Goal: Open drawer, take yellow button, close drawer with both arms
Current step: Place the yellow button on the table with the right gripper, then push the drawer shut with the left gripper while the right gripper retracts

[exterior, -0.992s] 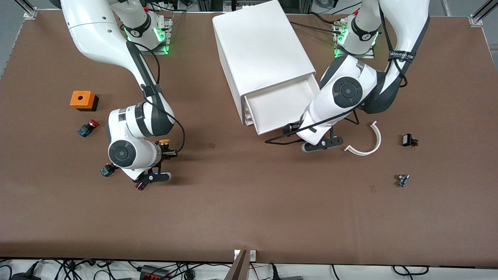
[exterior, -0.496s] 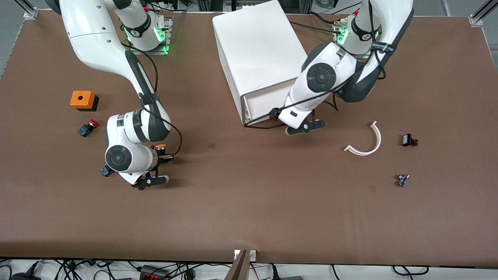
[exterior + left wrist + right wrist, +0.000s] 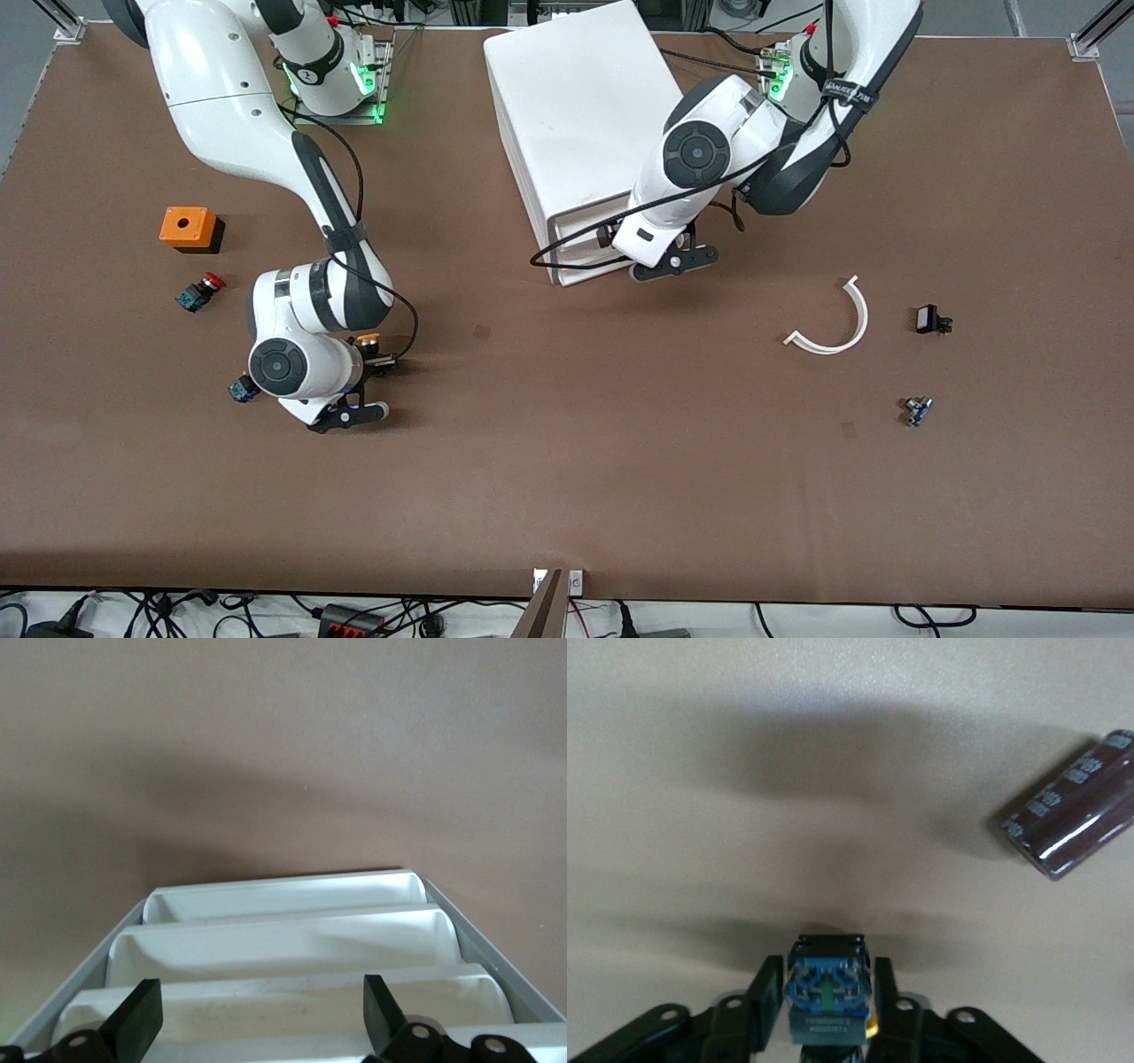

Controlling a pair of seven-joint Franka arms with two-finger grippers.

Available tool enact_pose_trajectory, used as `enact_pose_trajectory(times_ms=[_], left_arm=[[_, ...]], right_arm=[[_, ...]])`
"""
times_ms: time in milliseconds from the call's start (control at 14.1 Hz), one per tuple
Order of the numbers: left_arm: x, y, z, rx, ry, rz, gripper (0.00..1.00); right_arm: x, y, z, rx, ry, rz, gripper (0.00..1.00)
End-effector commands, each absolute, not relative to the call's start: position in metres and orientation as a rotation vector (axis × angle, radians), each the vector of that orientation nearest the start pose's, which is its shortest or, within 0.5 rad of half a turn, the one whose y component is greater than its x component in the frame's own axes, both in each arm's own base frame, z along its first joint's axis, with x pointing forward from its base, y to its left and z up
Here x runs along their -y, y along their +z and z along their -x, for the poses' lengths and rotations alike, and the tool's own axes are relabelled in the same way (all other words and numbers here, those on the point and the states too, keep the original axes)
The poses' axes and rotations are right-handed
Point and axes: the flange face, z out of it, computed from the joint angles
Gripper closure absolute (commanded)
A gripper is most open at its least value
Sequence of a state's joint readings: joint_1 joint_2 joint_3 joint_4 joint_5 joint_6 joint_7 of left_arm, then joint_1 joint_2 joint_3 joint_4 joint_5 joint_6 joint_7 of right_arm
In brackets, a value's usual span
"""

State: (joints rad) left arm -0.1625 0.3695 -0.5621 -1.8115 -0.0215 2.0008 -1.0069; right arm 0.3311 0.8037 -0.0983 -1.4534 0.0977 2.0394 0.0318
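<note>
The small orange-capped, blue-bodied button (image 3: 827, 992) is clamped by the right gripper (image 3: 824, 997) at lower-left frame; the left gripper (image 3: 257, 1010) is spread against the white plastic drawer (image 3: 283, 943), upper centre.

Even overhead light, soft shadows, wrist-view blur

We take this for a robotics lab; two arms (image 3: 266, 133) bolted to a brown table (image 3: 567, 496) w/ green-lit bases (image 3: 363, 80); aluminium frame posts (image 3: 62, 22) at the corners; cables and a power strip (image 3: 350, 620) along the table's near edge.
</note>
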Motion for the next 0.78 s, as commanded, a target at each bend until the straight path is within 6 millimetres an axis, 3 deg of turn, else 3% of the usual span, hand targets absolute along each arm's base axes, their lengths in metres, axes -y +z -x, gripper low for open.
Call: enact_pose_trajectory(times_ms=[0, 71, 283, 496, 708], left_arm=[[0.402, 0.359, -0.456, 0.547, 0.397, 3.084, 0.0], [0.404, 0.358, -0.453, 0.542, 0.399, 3.084, 0.0], [0.406, 0.357, -0.451, 0.536, 0.407, 3.079, 0.0], [0.409, 0.359, -0.445, 0.513, 0.427, 3.068, 0.0], [0.409, 0.36, -0.444, 0.517, 0.431, 3.063, 0.0]], right_arm=[[-0.174, 0.229, -0.687, 0.274, 0.287, 3.118, 0.0], [-0.173, 0.241, -0.688, 0.269, 0.31, 3.118, 0.0], [-0.163, 0.311, -0.695, 0.249, 0.307, 3.126, 0.0], [-0.146, 0.392, -0.689, 0.202, 0.274, 3.127, 0.0], [-0.126, 0.454, -0.675, 0.149, 0.232, 3.126, 0.0]])
